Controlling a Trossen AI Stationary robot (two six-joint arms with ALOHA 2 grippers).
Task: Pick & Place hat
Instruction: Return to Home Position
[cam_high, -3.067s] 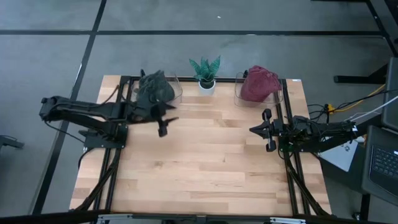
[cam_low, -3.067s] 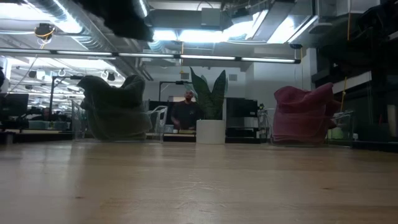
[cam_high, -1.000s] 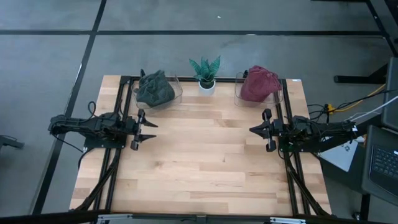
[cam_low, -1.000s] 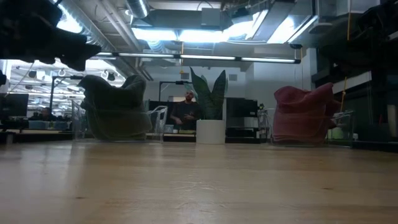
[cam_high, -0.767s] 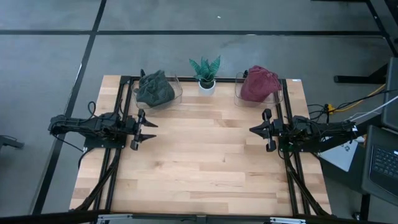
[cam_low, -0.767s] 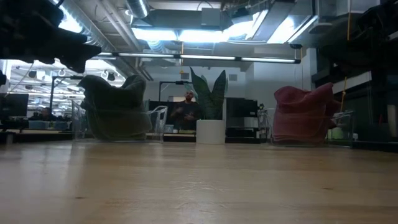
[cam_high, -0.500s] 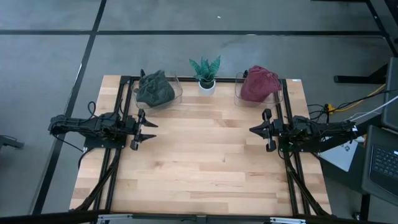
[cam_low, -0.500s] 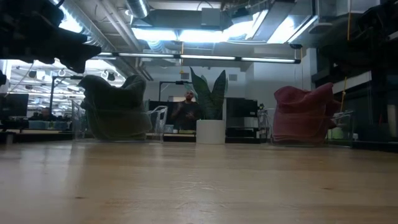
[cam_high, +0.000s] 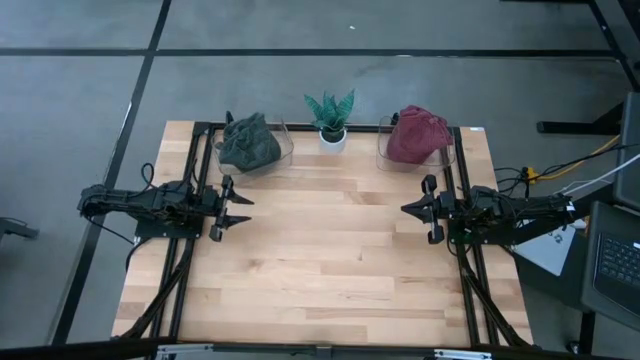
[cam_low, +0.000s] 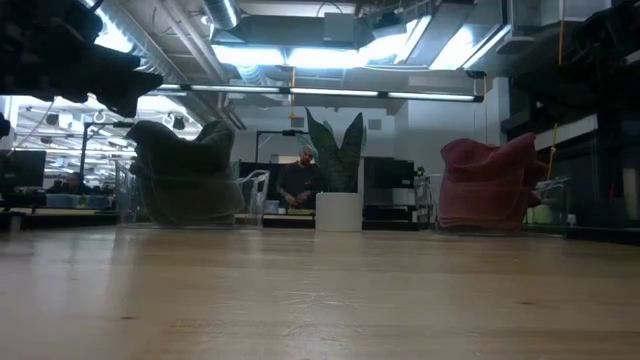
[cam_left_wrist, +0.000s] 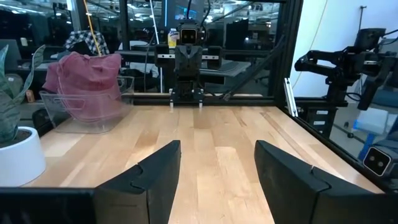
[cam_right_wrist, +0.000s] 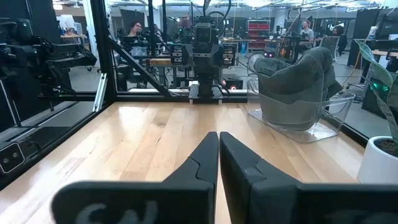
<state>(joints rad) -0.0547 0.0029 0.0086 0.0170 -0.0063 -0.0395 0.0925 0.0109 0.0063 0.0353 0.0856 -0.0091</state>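
Note:
A grey-green hat (cam_high: 249, 143) lies in a clear bin (cam_high: 283, 146) at the table's far left; it also shows in the right wrist view (cam_right_wrist: 297, 81) and the low view (cam_low: 182, 175). A dark red hat (cam_high: 416, 134) fills a second clear bin (cam_left_wrist: 81, 112) at the far right. My left gripper (cam_high: 238, 207) stands open at the table's left edge, level, nothing between its fingers (cam_left_wrist: 155, 177). My right gripper (cam_high: 415, 209) stands shut and level at the right edge, its fingers (cam_right_wrist: 219, 163) together.
A small potted plant (cam_high: 331, 118) in a white pot stands between the two bins at the far edge. Black frame rails (cam_high: 196, 170) run along the table's left and right sides. A person (cam_low: 300, 180) shows in the room beyond the table.

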